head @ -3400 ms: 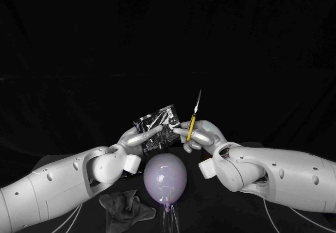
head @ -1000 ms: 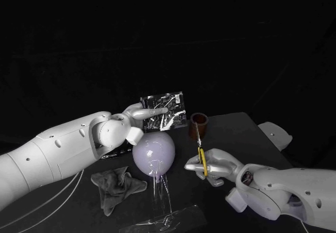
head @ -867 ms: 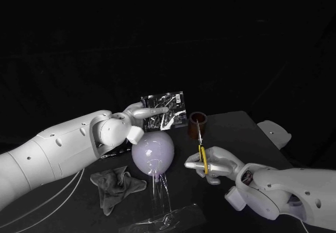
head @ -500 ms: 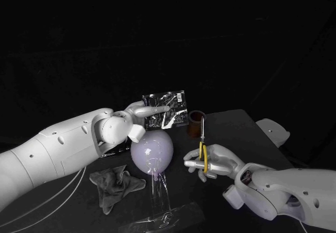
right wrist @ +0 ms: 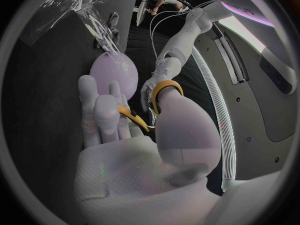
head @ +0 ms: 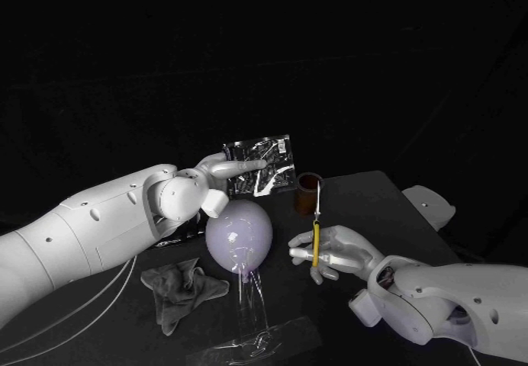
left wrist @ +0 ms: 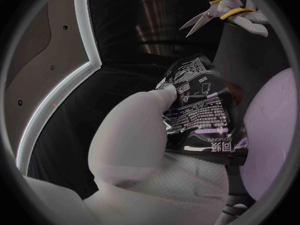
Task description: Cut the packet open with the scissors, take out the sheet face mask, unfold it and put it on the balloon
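1 packet (head: pixel 269 152) is pinched upright between thumb and fingers of the left hand (head: pixel 226 169), just above 1 balloon (head: pixel 239 238). 1 scissors (head: pixel 317 229) is gripped in the curled fingers of the right hand (head: pixel 330 252), blades up past the fingertips near 1 brown cup (head: pixel 308 192). 1 cloth (head: pixel 181 293) is seen beside the balloon.

one foil packet (head: pixel 259 162), one pair of yellow-handled scissors (head: pixel 317 232), one pale balloon (head: pixel 239 238), one brown cup (head: pixel 307 200), one crumpled grey cloth (head: pixel 181 291)
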Controlling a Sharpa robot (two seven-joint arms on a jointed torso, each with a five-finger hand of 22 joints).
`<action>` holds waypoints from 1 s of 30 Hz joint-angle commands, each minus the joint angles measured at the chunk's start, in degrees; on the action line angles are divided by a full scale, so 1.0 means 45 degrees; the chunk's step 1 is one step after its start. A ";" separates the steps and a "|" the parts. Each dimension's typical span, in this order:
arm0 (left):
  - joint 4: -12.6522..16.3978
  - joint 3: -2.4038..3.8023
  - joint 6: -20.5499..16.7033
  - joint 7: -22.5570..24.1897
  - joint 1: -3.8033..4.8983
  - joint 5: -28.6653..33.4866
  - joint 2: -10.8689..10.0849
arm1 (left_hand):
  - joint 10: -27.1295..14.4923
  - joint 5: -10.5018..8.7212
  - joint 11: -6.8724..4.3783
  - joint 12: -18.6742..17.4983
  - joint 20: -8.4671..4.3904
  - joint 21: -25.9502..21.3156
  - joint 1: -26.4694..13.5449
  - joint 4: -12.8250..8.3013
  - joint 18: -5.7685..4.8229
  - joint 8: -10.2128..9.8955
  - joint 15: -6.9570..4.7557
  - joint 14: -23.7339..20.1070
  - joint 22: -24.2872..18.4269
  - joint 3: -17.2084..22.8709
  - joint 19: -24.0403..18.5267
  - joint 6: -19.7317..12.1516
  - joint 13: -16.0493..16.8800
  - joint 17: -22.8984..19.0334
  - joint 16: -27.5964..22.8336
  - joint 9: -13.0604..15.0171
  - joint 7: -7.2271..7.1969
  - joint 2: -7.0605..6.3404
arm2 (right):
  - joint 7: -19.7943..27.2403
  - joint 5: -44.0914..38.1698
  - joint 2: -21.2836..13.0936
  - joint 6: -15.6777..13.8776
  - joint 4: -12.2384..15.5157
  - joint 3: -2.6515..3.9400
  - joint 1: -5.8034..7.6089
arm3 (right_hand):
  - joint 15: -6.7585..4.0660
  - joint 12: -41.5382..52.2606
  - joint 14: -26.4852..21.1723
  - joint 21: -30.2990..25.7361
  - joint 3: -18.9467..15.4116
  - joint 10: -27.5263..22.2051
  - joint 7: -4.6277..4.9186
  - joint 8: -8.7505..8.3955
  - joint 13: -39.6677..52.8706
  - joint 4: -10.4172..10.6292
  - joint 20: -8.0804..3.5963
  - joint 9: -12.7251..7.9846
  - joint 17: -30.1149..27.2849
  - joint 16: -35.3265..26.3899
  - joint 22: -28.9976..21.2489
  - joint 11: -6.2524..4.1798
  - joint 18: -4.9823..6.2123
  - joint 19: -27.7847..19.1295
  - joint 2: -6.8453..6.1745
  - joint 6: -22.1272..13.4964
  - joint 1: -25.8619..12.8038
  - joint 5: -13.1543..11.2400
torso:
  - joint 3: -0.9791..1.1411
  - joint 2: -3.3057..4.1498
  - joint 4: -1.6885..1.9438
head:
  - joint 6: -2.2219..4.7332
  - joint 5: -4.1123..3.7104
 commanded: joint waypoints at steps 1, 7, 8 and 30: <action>0.0018 0.0057 0.0384 0.0210 0.0041 0.0182 0.0085 | 0.0107 0.0040 -0.0017 -0.0051 -0.0021 0.0077 -0.0093 0.0026 0.0088 0.0046 -0.0019 0.0097 0.0013 0.0084 0.0078 0.0067 0.0008 0.0015 0.0037 0.0541 0.0017 0.0082 | 0.0015 0.0066 0.0053 0.0024 0.0004 0.0003 -0.0014 | 0.0063 -0.0018 0.0003 -0.0016 -0.0323 -0.0001 0.0200 0.0031 -0.0249 0.0058 0.0109 -0.0106 -0.0044 0.0073 -0.0029 0.0063 0.0231 0.0033 0.0235 -0.0036 0.0177 -0.0053 | -0.0005 0.0006 -0.0007 | 0.0011 0.0016; -0.0031 0.0214 0.0550 0.0268 0.0054 0.0194 0.0197 | 0.0110 0.0040 -0.0018 -0.0055 -0.0032 0.0090 -0.0102 -0.0020 0.0086 0.0048 -0.0023 0.0104 0.0016 0.0127 0.0083 0.0064 0.0007 0.0020 0.0031 0.0554 0.0017 0.0081 | -0.0097 -0.0043 0.0149 0.0077 -0.0016 0.0002 -0.0047 | 0.0069 -0.0030 -0.0052 0.0047 -0.0829 0.0007 0.0199 0.0069 -0.0637 0.0156 0.0128 -0.0251 -0.0151 0.0086 -0.0028 0.0057 0.0238 0.0041 0.0424 0.0092 0.0358 -0.0047 | -0.0002 0.0006 -0.0002 | 0.0023 0.0024; -0.0049 0.0229 0.0567 0.0261 0.0060 0.0194 0.0216 | 0.0110 0.0040 -0.0018 -0.0056 -0.0034 0.0093 -0.0104 -0.0029 0.0086 0.0048 -0.0023 0.0104 0.0017 0.0134 0.0083 0.0063 0.0006 0.0021 0.0029 0.0556 0.0017 0.0079 | -0.0115 -0.0070 0.0163 0.0096 -0.0010 0.0002 -0.0057 | 0.0076 -0.0032 -0.0079 -0.0001 -0.0956 -0.0043 0.0201 0.0073 -0.0730 0.0187 0.0137 -0.0282 -0.0191 0.0071 -0.0057 0.0076 0.0245 0.0003 0.0449 0.0113 0.0380 -0.0043 | 0.0000 0.0005 -0.0002 | 0.0031 0.0019; -0.0018 0.0302 0.1288 0.0279 0.0091 0.0198 0.0350 | 0.0108 0.0038 -0.0015 -0.0060 -0.0041 0.0106 -0.0125 -0.0062 0.0084 0.0051 -0.0025 0.0117 0.0019 0.0161 0.0090 0.0058 0.0005 0.0027 0.0027 0.0569 0.0023 0.0076 | -0.0358 -0.0334 0.0510 0.0210 -0.0009 0.0003 -0.0149 | 0.0086 -0.0003 -0.0257 -0.0031 -0.2380 -0.0012 0.0187 0.0133 -0.1689 0.0482 0.0155 -0.0647 -0.0610 0.0000 -0.0164 0.0066 0.0273 -0.0117 0.0999 0.0387 0.0923 -0.0048 | 0.0000 -0.0005 0.0009 | 0.0147 -0.0053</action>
